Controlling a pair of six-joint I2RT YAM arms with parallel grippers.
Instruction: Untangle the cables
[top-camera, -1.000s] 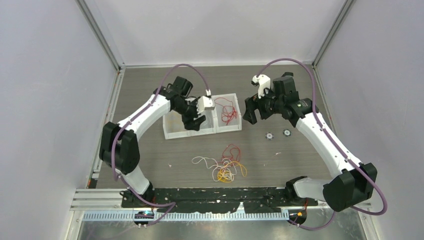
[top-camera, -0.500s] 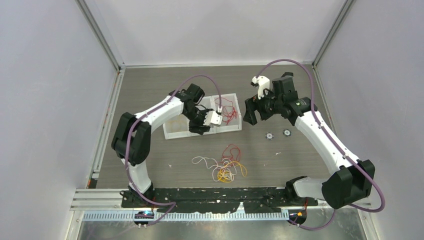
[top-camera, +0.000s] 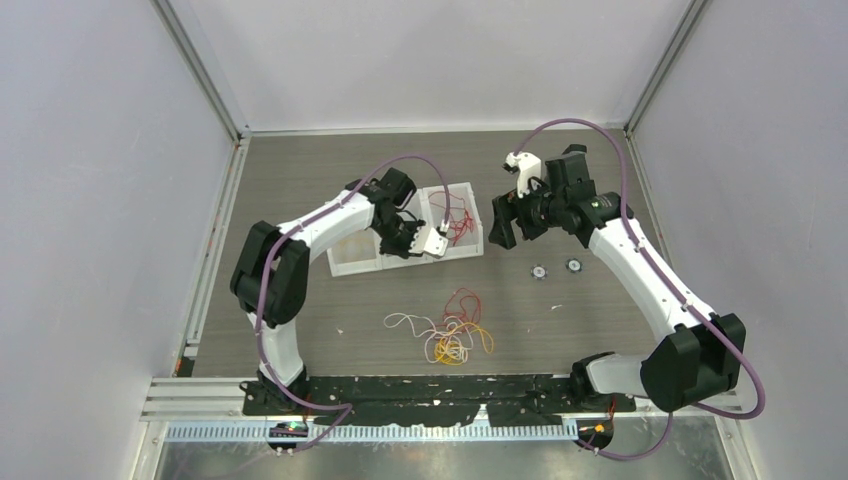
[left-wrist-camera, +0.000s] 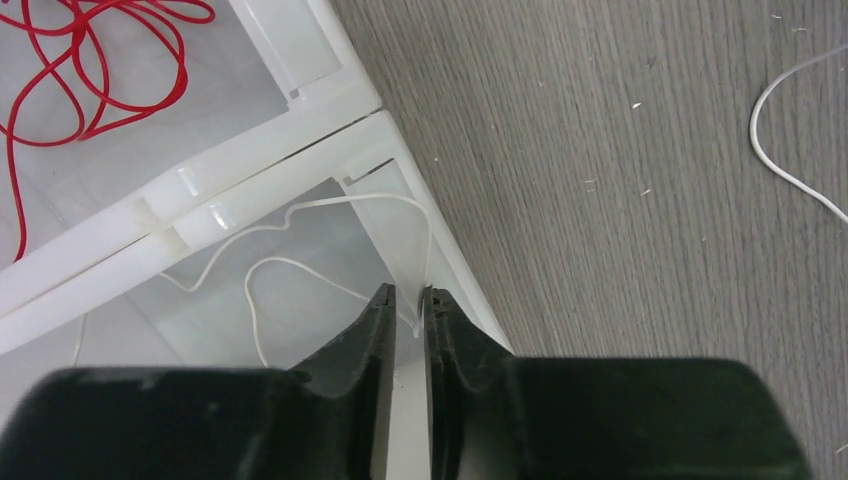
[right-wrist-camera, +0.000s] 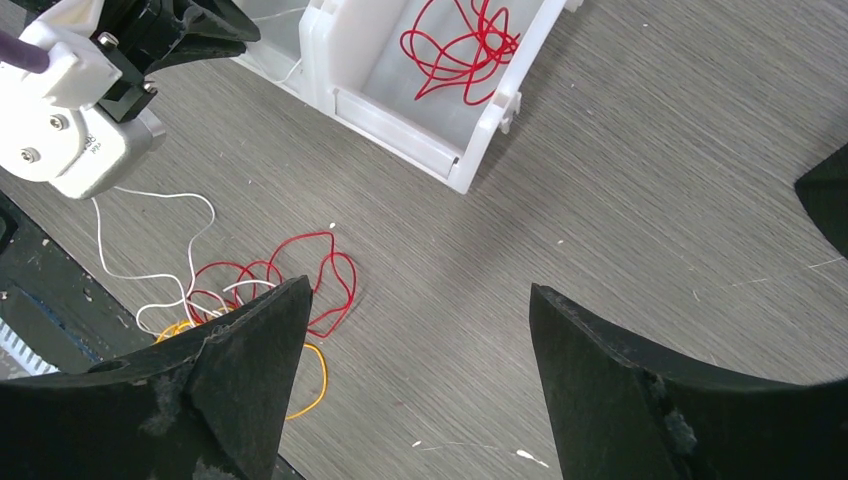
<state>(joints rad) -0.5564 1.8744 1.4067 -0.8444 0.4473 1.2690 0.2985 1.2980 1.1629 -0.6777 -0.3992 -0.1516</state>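
A tangle of red, white and yellow-orange cables (top-camera: 452, 333) lies on the table in front of the arms; it also shows in the right wrist view (right-wrist-camera: 262, 285). A white bin row (top-camera: 350, 268) stands behind it. A red cable (top-camera: 458, 222) lies in its right bin (right-wrist-camera: 400, 125). A white cable (left-wrist-camera: 300, 205) lies in the middle bin. My left gripper (top-camera: 430, 243) hangs over that bin's front corner, its jaws (left-wrist-camera: 410, 300) a narrow gap apart with the white cable's end between them. My right gripper (top-camera: 503, 225) is wide open and empty (right-wrist-camera: 418, 290), above bare table right of the bins.
Two small round parts (top-camera: 538, 271) (top-camera: 574, 265) lie on the table right of the bins, with a small white scrap (top-camera: 557, 307) nearer me. A white cable loop (left-wrist-camera: 775, 170) lies on the table near the bin. Enclosure walls close in the left, back and right.
My left gripper came down at the middle bin's front corner, with its wrist turned. The right arm barely moved.
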